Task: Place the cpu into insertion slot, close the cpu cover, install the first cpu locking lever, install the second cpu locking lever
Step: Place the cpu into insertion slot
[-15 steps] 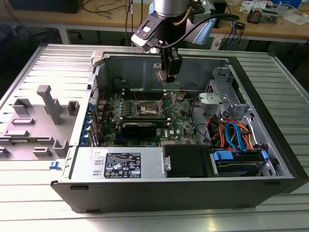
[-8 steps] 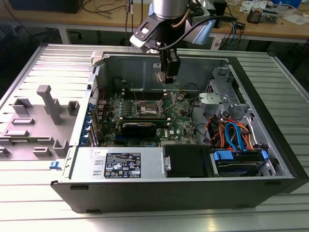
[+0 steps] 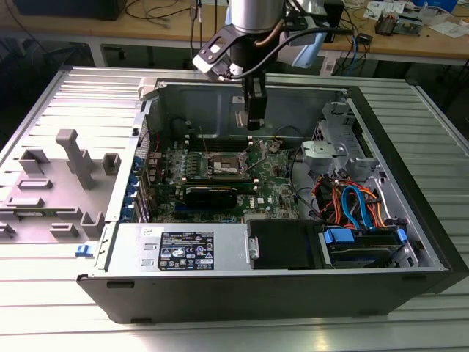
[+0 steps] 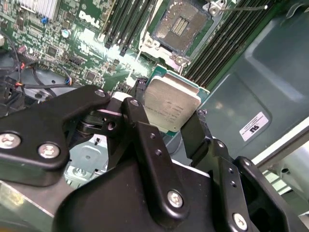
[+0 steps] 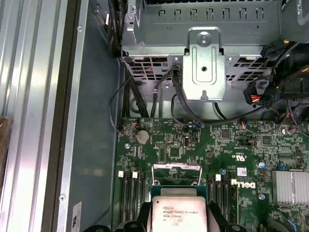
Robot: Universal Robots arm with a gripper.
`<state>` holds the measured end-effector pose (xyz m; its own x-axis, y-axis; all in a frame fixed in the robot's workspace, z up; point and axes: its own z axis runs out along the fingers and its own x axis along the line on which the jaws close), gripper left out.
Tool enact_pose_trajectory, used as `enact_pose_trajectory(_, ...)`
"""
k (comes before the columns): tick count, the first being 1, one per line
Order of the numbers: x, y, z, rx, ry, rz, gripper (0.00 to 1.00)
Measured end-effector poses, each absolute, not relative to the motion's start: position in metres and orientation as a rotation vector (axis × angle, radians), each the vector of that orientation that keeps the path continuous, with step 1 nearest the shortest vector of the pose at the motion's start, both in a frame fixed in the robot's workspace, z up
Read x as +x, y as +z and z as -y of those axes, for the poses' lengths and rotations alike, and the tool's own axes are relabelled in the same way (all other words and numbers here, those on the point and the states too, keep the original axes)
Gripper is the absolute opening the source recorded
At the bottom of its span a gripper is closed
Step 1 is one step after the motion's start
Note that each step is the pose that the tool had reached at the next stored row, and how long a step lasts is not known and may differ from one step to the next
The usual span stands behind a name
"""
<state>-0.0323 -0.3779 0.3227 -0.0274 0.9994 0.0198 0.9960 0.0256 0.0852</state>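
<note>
Gripper point(image 4: 166, 118) tight on the cpu point(image 4: 172, 101), chip flat, silver top upward, aloft near the insertion slot point(image 4: 181, 26).

The cpu point(image 4: 171, 104) has a dull silver-grey top edged in green, between the matt black fingers point(image 4: 145, 140) of the gripper point(image 4: 166, 116), which are dotted with bright silver screws. The insertion slot point(image 4: 181, 26) is dark grey inside a silver rim on the deep green circuit board point(image 4: 91, 48). In the exterior view, orange and blue cables point(image 3: 352, 205) show at lower right, a white label point(image 3: 187, 251) with black print at lower centre and pale grey fixtures point(image 3: 77, 158) at the exterior view's left, over a ribbed silver table point(image 3: 44, 293).
</note>
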Motion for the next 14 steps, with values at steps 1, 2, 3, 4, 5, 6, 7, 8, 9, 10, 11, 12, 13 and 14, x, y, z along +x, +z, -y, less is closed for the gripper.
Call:
enact_pose_trajectory(1,-0.0346,0.3224,0.3779,2.159,0.116,-2.217,0.54)
enact_pose_trajectory(2,-0.0359,0.3223,0.3779,2.159,0.116,-2.217,0.54)
enact_pose_trajectory(3,-0.0367,0.3222,0.3778,2.159,0.116,-2.217,0.54)
enact_pose_trajectory(4,-0.0367,0.3222,0.3779,2.159,0.116,-2.217,0.54)
enact_pose_trajectory(5,-0.0371,0.3222,0.3779,2.159,0.116,-2.217,0.54)
enact_pose_trajectory(6,-0.0374,0.3222,0.3779,2.159,0.116,-2.217,0.54)
enact_pose_trajectory(7,-0.0375,0.3222,0.3779,2.159,0.116,-2.217,0.54)
enact_pose_trajectory(8,-0.0375,0.3222,0.3779,2.159,0.116,-2.217,0.54)
enact_pose_trajectory(9,-0.0375,0.3222,0.3779,2.159,0.116,-2.217,0.54)
enact_pose_trajectory(10,-0.0375,0.3222,0.3778,2.159,0.116,-2.217,0.54)
enact_pose_trajectory(11,-0.0376,0.3221,0.3777,2.159,0.116,-2.217,0.54)
enact_pose_trajectory(12,-0.0375,0.3220,0.3776,2.159,0.116,-2.217,0.54)
enact_pose_trajectory(13,-0.0375,0.3219,0.3776,2.159,0.116,-2.217,0.54)
enact_pose_trajectory(14,-0.0375,0.3218,0.3776,2.159,0.116,-2.217,0.54)
